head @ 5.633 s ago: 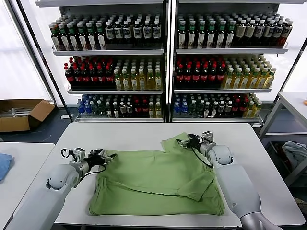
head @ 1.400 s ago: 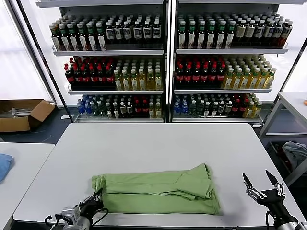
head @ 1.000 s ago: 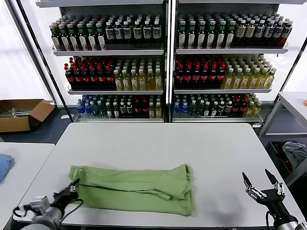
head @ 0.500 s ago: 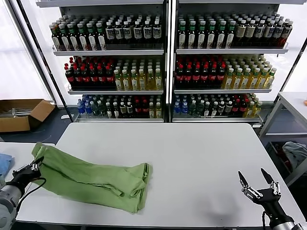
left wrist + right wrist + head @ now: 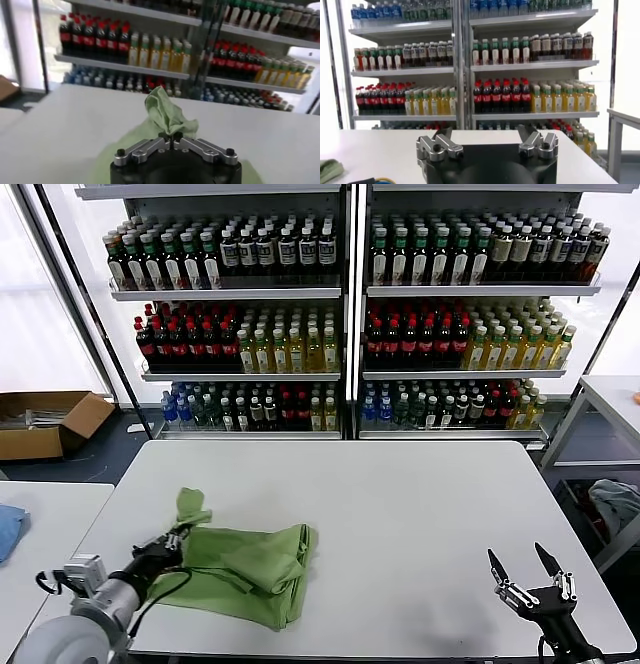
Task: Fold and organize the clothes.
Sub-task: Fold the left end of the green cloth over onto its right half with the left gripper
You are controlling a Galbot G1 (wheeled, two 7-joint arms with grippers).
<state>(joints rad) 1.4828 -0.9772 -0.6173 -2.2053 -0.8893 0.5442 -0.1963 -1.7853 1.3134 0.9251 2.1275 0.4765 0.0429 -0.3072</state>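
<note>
A light green shirt (image 5: 245, 569) lies folded in a long bundle on the left part of the white table (image 5: 420, 514). My left gripper (image 5: 170, 546) is shut on the shirt's left end, and a tuft of the cloth (image 5: 189, 506) stands up above it. In the left wrist view the jaws are closed on the green cloth (image 5: 165, 114) right at the gripper (image 5: 172, 136). My right gripper (image 5: 528, 577) is open and empty near the table's front right corner; its own view shows the gripper (image 5: 487, 135) with jaws wide apart. I cannot see a collar or buttons.
A shelf rack of bottles (image 5: 345, 314) stands behind the table. A second table with a blue cloth (image 5: 8, 529) is at the left. A cardboard box (image 5: 45, 419) lies on the floor at the left. A pale grey bundle (image 5: 618, 506) sits at the right.
My left gripper is folding the shirt's left end back to the right, over the bundle. Before that it dragged the folded shirt leftward across the table. The right gripper has risen and moved away to the right, open.
</note>
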